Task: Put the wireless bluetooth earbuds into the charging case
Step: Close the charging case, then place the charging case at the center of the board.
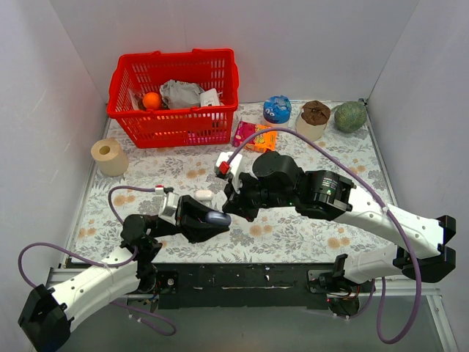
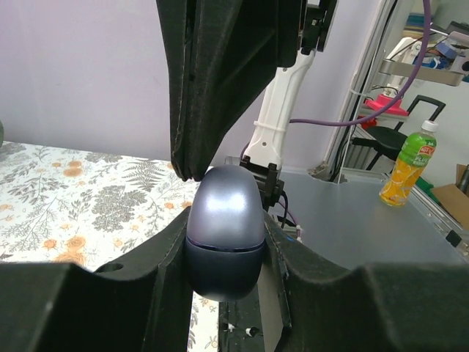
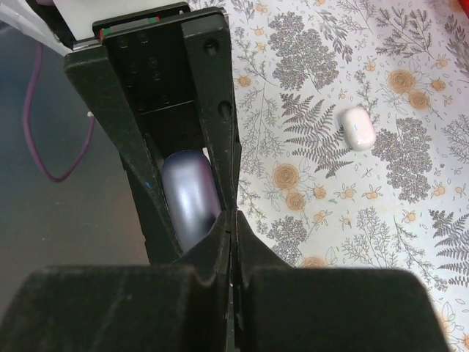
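Near the worktop's (image 1: 330,147) front edge my left claw (image 1: 210,218) grips the shut case (image 2: 224,224); my right claw (image 3: 234,220), pinched closed, must next pry its lid.

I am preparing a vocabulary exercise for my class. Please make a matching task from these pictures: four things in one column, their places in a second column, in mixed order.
Things
1. charging case
2. white capsule
3. orange ball
4. paper roll

Places
a. inside the red basket
b. lying alone on the flowered cloth
c. held in the left pincer, lid shut
d. standing near the left wall

Pairs: 1-c, 2-b, 3-a, 4-d
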Available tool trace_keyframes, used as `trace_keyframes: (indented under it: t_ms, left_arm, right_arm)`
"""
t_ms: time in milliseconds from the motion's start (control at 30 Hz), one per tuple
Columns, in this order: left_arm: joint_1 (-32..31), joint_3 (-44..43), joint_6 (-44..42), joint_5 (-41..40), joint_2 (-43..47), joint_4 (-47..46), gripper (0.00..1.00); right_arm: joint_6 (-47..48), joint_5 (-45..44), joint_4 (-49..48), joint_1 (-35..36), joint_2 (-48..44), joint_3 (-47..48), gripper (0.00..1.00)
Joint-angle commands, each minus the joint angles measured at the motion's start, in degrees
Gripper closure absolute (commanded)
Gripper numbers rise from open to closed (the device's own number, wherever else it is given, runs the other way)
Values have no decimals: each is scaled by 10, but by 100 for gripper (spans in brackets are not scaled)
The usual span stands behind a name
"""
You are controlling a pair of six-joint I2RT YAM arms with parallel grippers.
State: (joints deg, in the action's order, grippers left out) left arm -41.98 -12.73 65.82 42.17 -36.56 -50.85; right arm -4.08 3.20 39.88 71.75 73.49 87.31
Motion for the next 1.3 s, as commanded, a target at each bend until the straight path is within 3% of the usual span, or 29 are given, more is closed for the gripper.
trace_keyframes:
  t_ms: [0,133,200,300,500,533,767,933,1133,1267]
  left_arm:
    - [0,-9,-5,-21,3,-5,100]
    - [0,-15,15,-81,3,54,100]
    - [0,-29,46,-174,-13,135,100]
    - [1,-55,128,-248,-89,233,100]
    - [1,-196,160,-222,-325,365,100]
    - [1,-211,161,-224,-387,374,100]
    - [8,-330,149,-257,-586,401,100]
    - [32,-394,142,-256,-673,414,99]
    - [49,-408,123,-249,-694,441,75]
    - [64,-382,106,-256,-651,468,66]
  right_arm:
    - [-8,-9,-23,4,-16,4,99]
    - [-58,-256,-58,1,-69,-58,99]
    - [-82,-289,-83,-8,-113,-99,99]
    - [-118,-297,-73,-24,-132,-158,99]
    - [-168,-332,-82,-24,-172,-248,99]
    - [-168,-320,-98,-24,-179,-257,99]
    - [-169,-300,-110,-25,-212,-295,99]
    - [-171,-297,-119,-25,-223,-312,98]
    - [-170,-293,-120,-25,-236,-314,95]
    - [-170,-290,-120,-25,-244,-318,93]
